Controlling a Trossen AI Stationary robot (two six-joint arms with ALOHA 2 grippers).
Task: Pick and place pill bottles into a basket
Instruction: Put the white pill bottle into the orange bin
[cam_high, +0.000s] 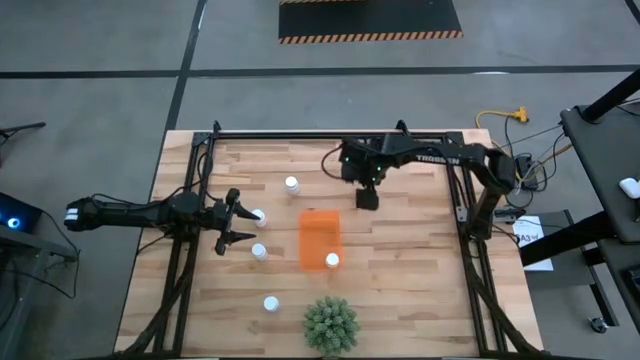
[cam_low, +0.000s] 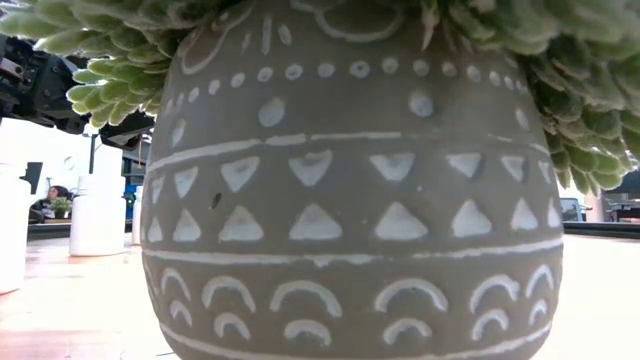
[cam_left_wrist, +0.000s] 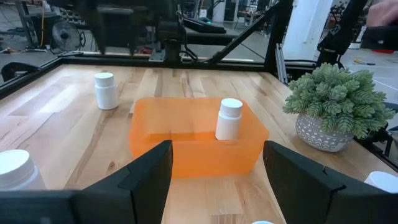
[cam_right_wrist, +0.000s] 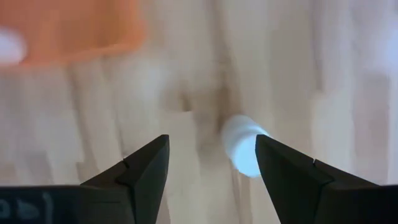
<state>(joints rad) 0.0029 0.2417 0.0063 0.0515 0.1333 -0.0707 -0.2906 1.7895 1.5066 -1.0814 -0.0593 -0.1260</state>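
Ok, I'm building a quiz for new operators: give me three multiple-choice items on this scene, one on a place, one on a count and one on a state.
1. Where is the potted plant?
A. in the orange basket
B. on the table past the basket's short end
C. on the floor

2. How many pill bottles stand inside the basket?
A. none
B. one
C. three

3. The left gripper is:
A. open and empty
B. shut on a bottle
C. shut on the basket's rim

Answers:
1 B: the plant sits on the wood just beyond the basket's end.
2 B: a single white cap shows inside.
3 A: its fingers are spread with nothing between them.
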